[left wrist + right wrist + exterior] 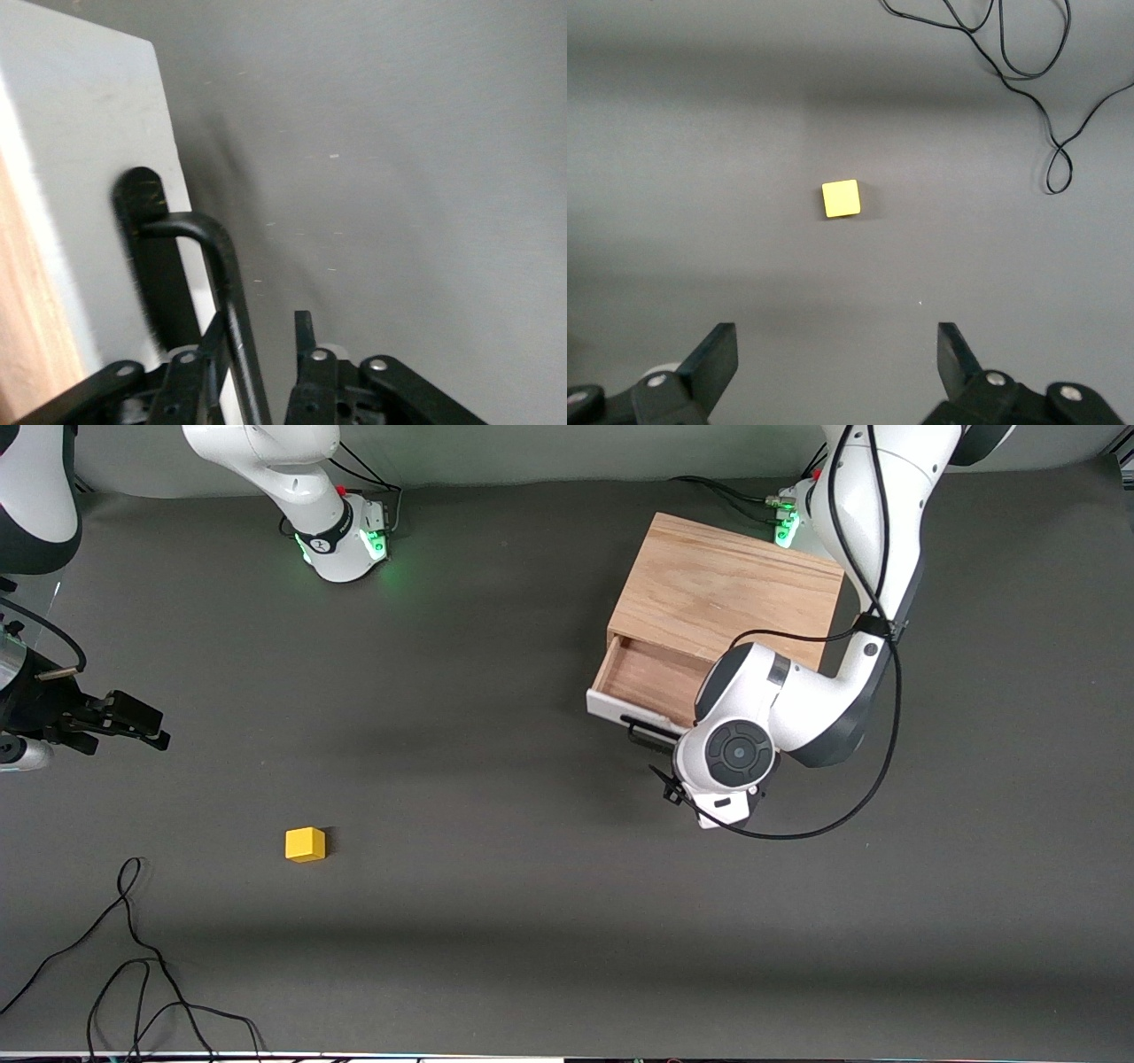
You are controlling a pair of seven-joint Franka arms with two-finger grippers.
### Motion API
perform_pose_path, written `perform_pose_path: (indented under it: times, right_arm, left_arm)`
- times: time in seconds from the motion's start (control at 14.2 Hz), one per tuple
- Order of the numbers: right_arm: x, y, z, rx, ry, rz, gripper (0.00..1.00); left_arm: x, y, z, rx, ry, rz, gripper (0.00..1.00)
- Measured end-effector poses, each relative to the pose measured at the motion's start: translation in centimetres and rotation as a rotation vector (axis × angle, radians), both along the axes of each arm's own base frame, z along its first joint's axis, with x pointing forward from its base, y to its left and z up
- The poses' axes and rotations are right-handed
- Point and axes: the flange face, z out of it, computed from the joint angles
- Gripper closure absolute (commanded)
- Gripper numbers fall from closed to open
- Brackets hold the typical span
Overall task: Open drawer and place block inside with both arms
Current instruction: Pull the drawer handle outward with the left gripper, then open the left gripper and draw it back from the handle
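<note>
Front view | drawer part-open | left tool closing on handle | right tool spread

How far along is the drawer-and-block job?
Done: drawer is pulled partly out of the wooden cabinet. In hand: left gripper is closing on the black wire handle. Left: yellow block sits untouched on the table; right gripper hangs open above it.

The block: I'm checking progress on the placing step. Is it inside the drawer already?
No, the block lies on the bare table, toward the right arm's end, well apart from the partly open drawer.
</note>
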Motion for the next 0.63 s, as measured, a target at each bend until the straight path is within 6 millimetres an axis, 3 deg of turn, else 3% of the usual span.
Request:
perform_pose_path:
  times: [0.14,0.21,0.28,0.35,0.63]
  right_arm:
    - [0.0,0.2,0.0,0.000,0.000,0.004,0.00]
    - [0.0,0.2,0.0,0.000,0.000,0.004,0.00]
    - [0.0,0.3,0.0,0.000,0.000,0.005,0.00]
    - [0.0,0.3,0.0,0.000,0.001,0.005,0.00]
    - [0.1,0.3,-0.3,0.000,0.005,0.006,0.00]
  left_arm:
    - [0.9,0.1,1.1,-0.014,-0.041,0.009,1.00]
    - [1.2,0.2,1.4,-0.017,-0.058,0.011,0.81]
    - [1.4,0.3,1.5,-0.015,-0.063,0.011,0.18]
    - [1.4,0.5,1.4,-0.011,-0.062,0.012,0.01]
    - [1.6,2.0,2.5,0.007,-0.027,0.004,0.01]
